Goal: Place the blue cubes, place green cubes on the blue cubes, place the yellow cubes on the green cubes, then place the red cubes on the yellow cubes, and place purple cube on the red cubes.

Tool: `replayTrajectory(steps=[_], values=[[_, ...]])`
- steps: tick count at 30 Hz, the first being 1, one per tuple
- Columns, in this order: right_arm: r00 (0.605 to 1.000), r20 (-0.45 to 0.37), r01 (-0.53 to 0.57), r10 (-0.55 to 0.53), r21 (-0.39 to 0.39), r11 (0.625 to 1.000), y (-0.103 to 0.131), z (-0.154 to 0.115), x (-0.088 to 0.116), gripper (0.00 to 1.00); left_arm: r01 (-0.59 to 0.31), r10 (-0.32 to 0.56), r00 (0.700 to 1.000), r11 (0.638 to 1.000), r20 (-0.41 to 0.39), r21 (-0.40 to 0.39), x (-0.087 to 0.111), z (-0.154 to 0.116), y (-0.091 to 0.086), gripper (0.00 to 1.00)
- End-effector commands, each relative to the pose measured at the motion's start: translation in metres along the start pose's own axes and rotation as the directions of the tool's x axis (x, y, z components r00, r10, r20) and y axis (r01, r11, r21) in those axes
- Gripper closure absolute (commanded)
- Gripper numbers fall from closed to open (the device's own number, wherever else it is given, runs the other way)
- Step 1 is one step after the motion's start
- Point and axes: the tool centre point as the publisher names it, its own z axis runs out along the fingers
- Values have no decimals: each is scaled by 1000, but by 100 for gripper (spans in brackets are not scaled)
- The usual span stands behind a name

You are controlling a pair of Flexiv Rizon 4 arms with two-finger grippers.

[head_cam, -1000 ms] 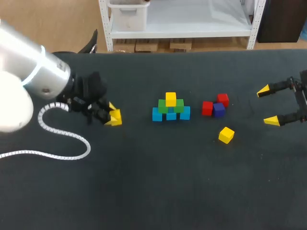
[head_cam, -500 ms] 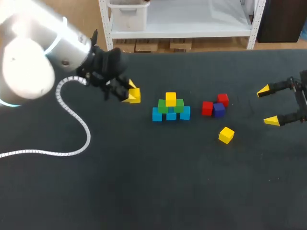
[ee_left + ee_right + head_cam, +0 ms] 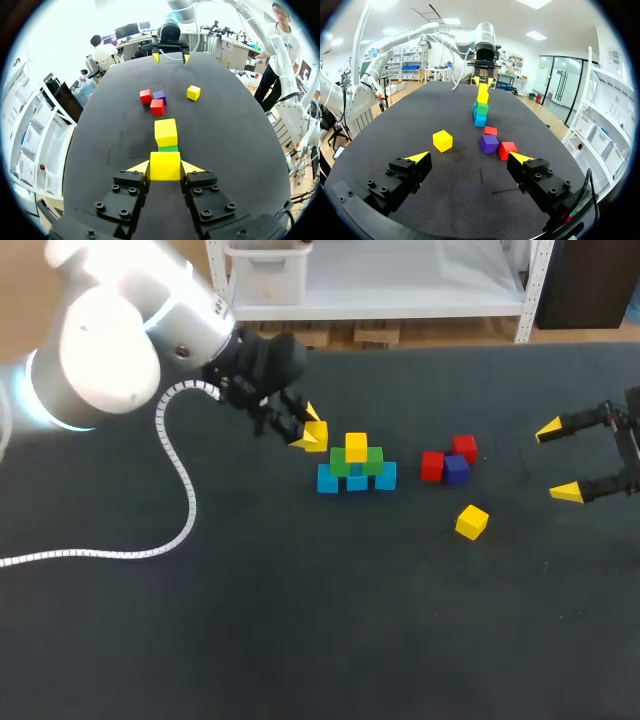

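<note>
Seen from the head view, the left gripper (image 3: 308,430) hangs at ten o'clock of a small stack (image 3: 357,465), its fingers clamped on a held yellow cube (image 3: 318,435). The stack has three blue cubes (image 3: 327,479) on the dark table (image 3: 300,620), two green cubes (image 3: 340,463) above them, and a seated yellow cube (image 3: 356,447) centred on top. Two red cubes (image 3: 432,466) and a purple cube (image 3: 456,470) cluster at three o'clock of the stack. A loose yellow cube (image 3: 472,522) lies at four o'clock. The right gripper (image 3: 558,461) hangs well apart at three o'clock, fingers spread and empty.

From the left wrist, the held yellow cube fills the gap between both yellow tips, with the stack near, dead ahead at twelve o'clock.

From the right wrist, the spread fingers frame nothing. The loose yellow cube lies ahead at eleven o'clock, the purple cube and red cubes at one o'clock, and the stack farther ahead.

As a judgement of risk, the seated yellow cube appears to cover the middle of the green cubes, leaving little ledge. A low or sideways approach could clip it and topple the upper layers. An off-centre release could let the held yellow cube slide off.
</note>
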Motion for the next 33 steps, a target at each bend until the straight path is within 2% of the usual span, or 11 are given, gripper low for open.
replayTrajectory(steps=[1, 15, 33], values=[[1000, 0, 0, 0, 1, 1000, 0, 0, 0, 0, 1, -1, 1000, 1000, -3, 17, -1, 5, 4, 100], [1000, 0, 0, 0, 1, 1000, 0, 0, 0, 0, 8, -8, 1000, 999, -2, 33, -5, 18, 3, 100], [1000, 0, 0, 0, 1, 1000, 0, 0, 0, 0, 3, -3, 1000, 999, -3, 43, -7, 22, 2, 100]])
